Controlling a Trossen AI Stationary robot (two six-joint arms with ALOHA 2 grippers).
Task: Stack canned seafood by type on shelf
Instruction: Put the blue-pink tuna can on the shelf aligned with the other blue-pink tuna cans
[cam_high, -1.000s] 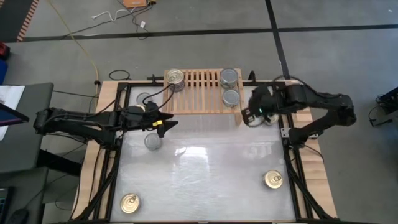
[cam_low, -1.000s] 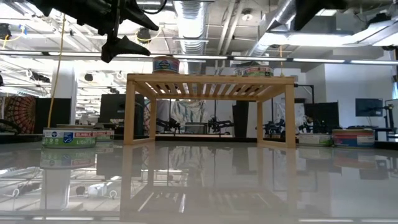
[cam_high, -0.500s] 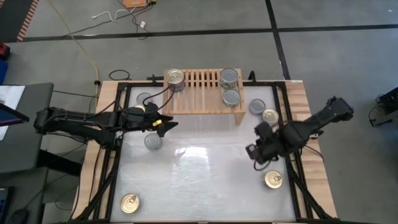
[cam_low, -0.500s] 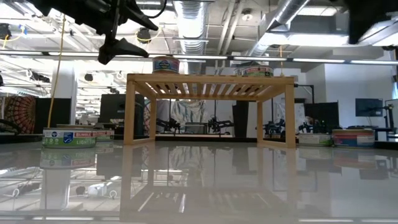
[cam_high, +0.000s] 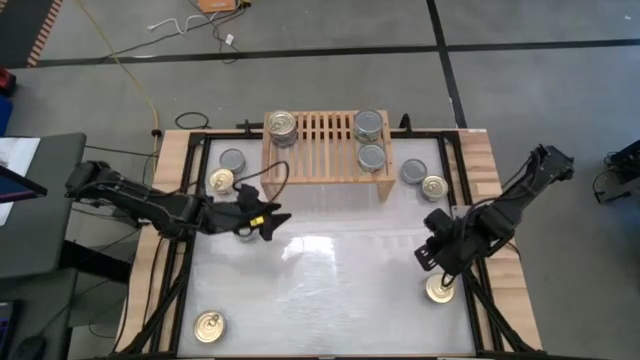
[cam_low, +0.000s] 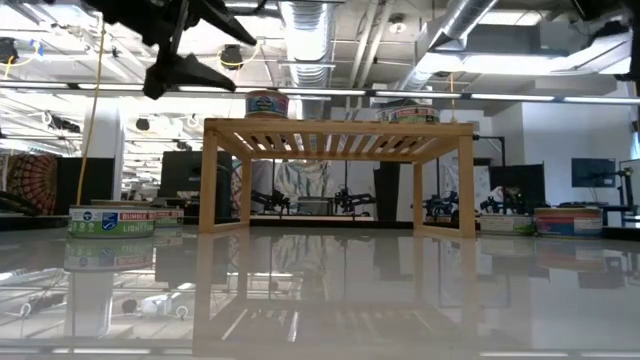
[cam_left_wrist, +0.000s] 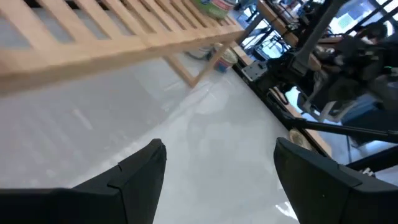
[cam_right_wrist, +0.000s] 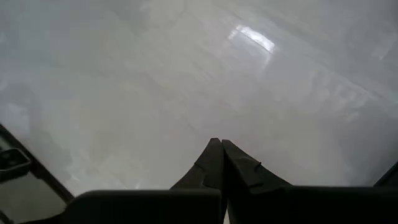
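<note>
Standing at the upper centre of the high view, the shelf (cam_high: 325, 150) carries a stack of two cans, the upper one gold-topped, at its left end and two silver-topped cans (cam_high: 370, 124) (cam_high: 371, 157) near its right end.

Left gripper (cam_high: 268, 222): positioned over the table (cam_high: 330, 290) at left of centre, below the shelf's left end. Its fingers (cam_left_wrist: 140, 171) are spread wide and hold nothing; the left wrist view shows bare table surface between them.

Right gripper (cam_high: 428, 255): positioned at the right of the frame, just above a gold-topped can (cam_high: 440, 289) at the lower right. Its fingers (cam_right_wrist: 217, 162) are pressed together with nothing between them.

Loose cans on the table:
- one silver (cam_high: 233, 159) and one gold (cam_high: 221, 180), left of the shelf;
- one silver (cam_high: 413, 171) and one gold (cam_high: 434, 187), right of the shelf;
- one gold (cam_high: 208, 325) at the lower left corner.
</note>
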